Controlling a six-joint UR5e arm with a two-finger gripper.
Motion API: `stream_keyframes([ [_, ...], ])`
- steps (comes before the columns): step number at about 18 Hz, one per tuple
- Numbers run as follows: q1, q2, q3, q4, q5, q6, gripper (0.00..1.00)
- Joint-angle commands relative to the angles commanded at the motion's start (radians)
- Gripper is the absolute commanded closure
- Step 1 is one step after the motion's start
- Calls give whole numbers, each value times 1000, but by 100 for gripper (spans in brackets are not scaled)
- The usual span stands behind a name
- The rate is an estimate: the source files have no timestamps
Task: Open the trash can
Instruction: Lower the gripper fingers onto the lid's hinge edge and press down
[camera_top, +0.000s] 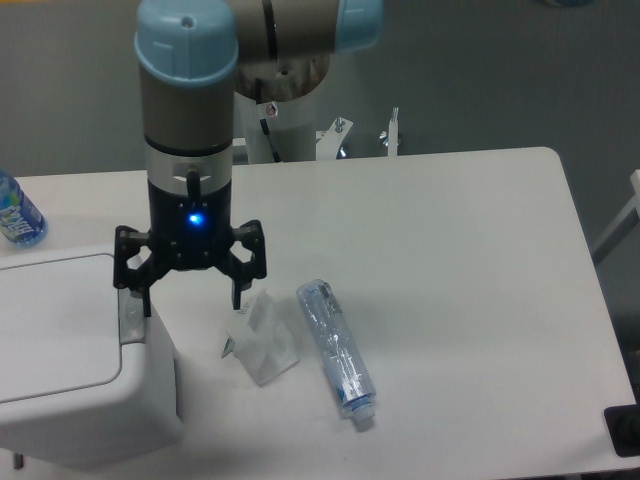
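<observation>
The trash can (60, 350) is a large boxy white bin at the lower left of the table, its flat lid down and a grey push-button strip (130, 318) on its right edge. My gripper (190, 298) hangs open and empty just right of the bin. Its left finger (145, 292) is at the grey strip; whether it touches it I cannot tell. Its right finger (238, 290) is above a crumpled clear wrapper.
A crumpled clear plastic wrapper (262, 340) lies right of the bin. A clear plastic bottle (336, 350) lies on its side beside it. Another bottle with a blue label (15, 215) stands at the far left edge. The table's right edge is near x 600.
</observation>
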Motion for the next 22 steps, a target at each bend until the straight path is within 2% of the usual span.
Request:
stream_keyframes([
  [22, -8, -11, -8, -2, 3, -2, 0],
])
